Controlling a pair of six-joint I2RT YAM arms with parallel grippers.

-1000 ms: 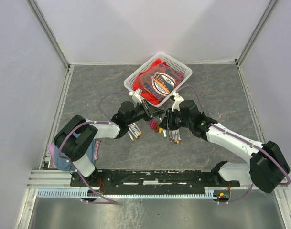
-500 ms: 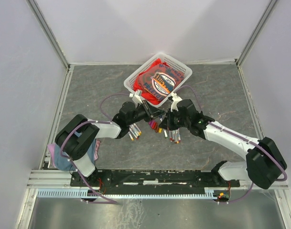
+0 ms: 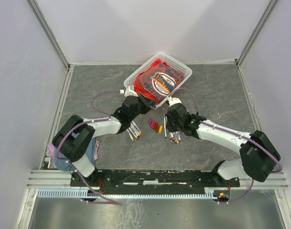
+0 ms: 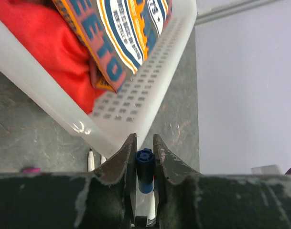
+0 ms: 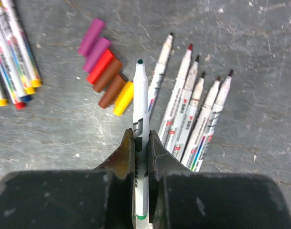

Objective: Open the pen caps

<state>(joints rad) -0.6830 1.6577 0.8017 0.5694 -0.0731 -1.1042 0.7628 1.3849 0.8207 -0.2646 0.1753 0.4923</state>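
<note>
My left gripper (image 3: 142, 102) is shut on a blue pen cap (image 4: 145, 164), held upright between the jaws just off the white basket's near corner. My right gripper (image 3: 167, 126) is shut on an uncapped white pen (image 5: 141, 109) with a dark tip, held just above the table. A row of loose pen caps (image 5: 104, 71), purple, red, brown and yellow, lies left of that pen and shows in the top view (image 3: 155, 126). Several uncapped pens (image 5: 193, 114) lie to its right. Several capped pens (image 5: 14, 52) lie at the far left, under the left arm (image 3: 134, 131).
A white perforated basket (image 3: 179, 65) holding a red printed cloth (image 3: 159, 82) stands at the back centre; its wall (image 4: 150, 71) is close in front of the left gripper. A blue cloth (image 3: 59, 158) lies by the left arm's base. Grey walls surround the table.
The two grippers were together over the caps; they have pulled apart. The left went back-left towards the basket with the blue cap, the right went slightly right and down with the pen.
</note>
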